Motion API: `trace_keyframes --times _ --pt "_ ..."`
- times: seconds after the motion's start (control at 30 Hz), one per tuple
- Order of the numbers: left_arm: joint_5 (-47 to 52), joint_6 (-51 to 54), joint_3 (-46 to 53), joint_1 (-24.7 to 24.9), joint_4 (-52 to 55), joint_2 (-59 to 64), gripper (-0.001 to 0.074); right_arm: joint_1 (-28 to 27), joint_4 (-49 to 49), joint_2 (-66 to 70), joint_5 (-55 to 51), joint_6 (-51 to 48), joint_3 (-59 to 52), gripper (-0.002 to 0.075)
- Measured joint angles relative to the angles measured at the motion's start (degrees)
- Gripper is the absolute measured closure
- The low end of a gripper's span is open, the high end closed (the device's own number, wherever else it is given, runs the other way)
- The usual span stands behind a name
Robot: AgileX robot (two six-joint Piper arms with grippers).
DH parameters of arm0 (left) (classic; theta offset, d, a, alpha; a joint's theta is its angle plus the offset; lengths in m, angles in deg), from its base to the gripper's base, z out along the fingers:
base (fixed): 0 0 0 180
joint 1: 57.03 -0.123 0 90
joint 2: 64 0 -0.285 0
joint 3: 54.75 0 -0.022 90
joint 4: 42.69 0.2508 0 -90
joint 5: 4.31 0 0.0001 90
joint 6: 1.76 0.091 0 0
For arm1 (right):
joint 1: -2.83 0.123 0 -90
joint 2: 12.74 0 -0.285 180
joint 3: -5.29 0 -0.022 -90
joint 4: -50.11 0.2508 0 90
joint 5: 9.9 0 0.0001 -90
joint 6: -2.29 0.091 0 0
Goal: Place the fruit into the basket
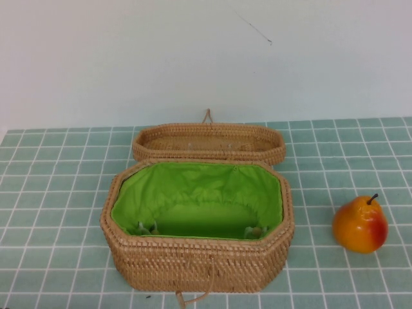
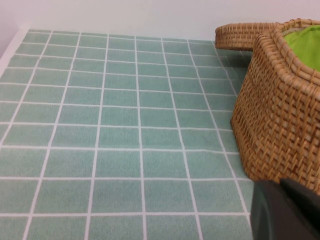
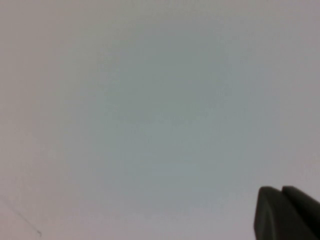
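Pear beside the open basket, both grippers out of the overhead view.

The pear (image 1: 360, 224) stands upright on the green tiled table (image 1: 58, 193), just to the right of the basket (image 1: 196, 257) and apart from it, its dark stem pointing up. The basket's lid (image 1: 209, 143) is swung back behind it, showing the green lining (image 1: 193, 193); small things low in the lining's near corners are too unclear to name. No writing or labels show anywhere. The left gripper (image 2: 285, 210) shows only as a dark edge in its wrist view, close to the basket's woven wall at the left end; the right gripper (image 3: 286, 212) is a dark edge against a blank pale wall (image 3: 150, 100), with the pear nowhere in its view. I cannot tell whether either gripper's jaws are parted.
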Motion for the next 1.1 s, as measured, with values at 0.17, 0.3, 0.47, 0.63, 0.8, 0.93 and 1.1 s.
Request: trace_keyframes --times 0.17,0.3,0.47,0.63,0.8,0.93,1.1 --pt "0.0 0.0 0.0 0.0 0.0 0.0 0.0735 0.0 -10.8 12.4 0.3 2.9 4.4 0.0728" --pt "0.0 0.0 0.0 0.0 0.0 0.0 0.0735 0.0 -19.7 25.9 5.6 7.6 9.0 0.0728" --pt "0.0 0.0 0.0 0.0 0.0 0.0 0.0735 0.0 -24.1 42.4 19.4 18.8 9.4 0.0728" --pt "0.0 0.0 0.0 0.0 0.0 0.0 0.0735 0.0 -28.2 58.6 34.1 19.3 9.8 0.0725" --pt "0.0 0.0 0.0 0.0 0.0 0.0 0.0735 0.0 -28.7 74.0 43.0 19.4 10.2 0.0646" --pt "0.0 0.0 0.0 0.0 0.0 0.0 0.0735 0.0 -31.6 84.2 43.3 19.4 13.1 0.0545" --pt "0.0 0.0 0.0 0.0 0.0 0.0 0.0735 0.0 -35.6 90.6 43.3 19.4 17.3 0.0487"
